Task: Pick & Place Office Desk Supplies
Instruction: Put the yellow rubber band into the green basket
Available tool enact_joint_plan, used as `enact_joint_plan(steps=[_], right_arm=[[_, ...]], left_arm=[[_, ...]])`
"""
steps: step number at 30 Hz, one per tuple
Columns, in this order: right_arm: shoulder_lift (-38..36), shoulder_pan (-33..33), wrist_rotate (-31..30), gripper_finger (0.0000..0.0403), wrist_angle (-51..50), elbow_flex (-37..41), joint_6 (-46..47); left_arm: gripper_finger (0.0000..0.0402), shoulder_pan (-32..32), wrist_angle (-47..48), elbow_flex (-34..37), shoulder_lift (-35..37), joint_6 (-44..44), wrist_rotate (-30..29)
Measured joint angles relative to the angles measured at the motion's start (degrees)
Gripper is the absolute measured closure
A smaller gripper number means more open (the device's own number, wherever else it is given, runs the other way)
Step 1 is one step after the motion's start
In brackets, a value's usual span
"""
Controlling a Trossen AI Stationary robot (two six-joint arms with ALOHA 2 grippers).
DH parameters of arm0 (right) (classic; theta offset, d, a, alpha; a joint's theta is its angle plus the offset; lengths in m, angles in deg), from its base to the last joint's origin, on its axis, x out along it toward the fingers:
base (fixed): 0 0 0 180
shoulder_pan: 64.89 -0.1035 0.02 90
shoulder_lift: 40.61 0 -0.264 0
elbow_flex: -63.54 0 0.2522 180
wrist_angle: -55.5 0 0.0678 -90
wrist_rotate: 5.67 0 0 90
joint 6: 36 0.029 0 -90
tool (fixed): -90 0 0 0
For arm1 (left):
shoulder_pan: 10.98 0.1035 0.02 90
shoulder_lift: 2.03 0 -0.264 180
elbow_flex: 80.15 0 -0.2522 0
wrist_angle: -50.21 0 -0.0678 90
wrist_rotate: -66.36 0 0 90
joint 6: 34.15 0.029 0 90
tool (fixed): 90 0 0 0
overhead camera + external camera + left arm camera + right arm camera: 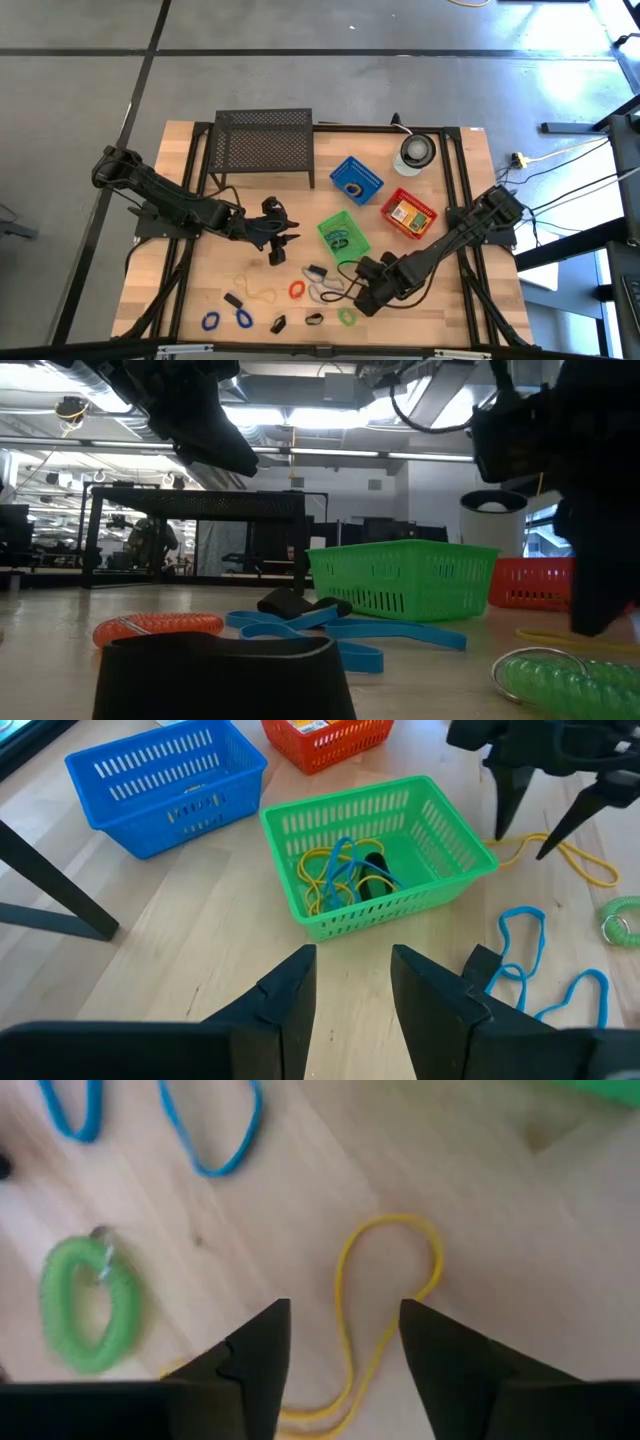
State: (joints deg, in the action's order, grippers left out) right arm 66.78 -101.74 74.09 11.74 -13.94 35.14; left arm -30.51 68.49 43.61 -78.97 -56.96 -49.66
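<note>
The yellow loop (340,1285) lies flat on the wood in front of the green basket (343,236). My right gripper (345,1335) hovers over it, open, with a finger on either side of the loop's strand. It also shows as my right gripper (362,293) in the high view. A green coil (90,1305) and blue loops (215,1140) lie close by. My left gripper (352,982) is open and holds nothing, raised left of the green basket (375,850). That basket holds yellow and blue loops (335,870) and a black clip (375,885).
A blue basket (355,180), a red basket (408,213) with a yellow-orange packet, the black mesh rack (265,145) and a round white and grey object (417,150) stand farther back. Near the front edge lie a red coil (297,290), blue loops (243,317), tan loops (252,293) and black clips (278,323).
</note>
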Motion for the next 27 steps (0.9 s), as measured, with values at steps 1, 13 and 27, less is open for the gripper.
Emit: enact_joint_plan(steps=[1,13,27], right_arm=[[0.31,0.02,-0.66,0.0199,-0.04,0.00,-0.73],[4.07,-1.44,-6.57,0.0188,-0.04,-0.44,-16.28],[4.07,-1.26,-6.14,0.0352,-0.49,-0.33,-14.54]], left_arm=[[0.0277,0.02,0.00,0.00,0.00,0.03,0.01],[0.0276,0.01,0.01,0.00,0.00,0.24,0.04],[0.0276,0.01,-0.01,0.00,0.00,0.94,0.07]])
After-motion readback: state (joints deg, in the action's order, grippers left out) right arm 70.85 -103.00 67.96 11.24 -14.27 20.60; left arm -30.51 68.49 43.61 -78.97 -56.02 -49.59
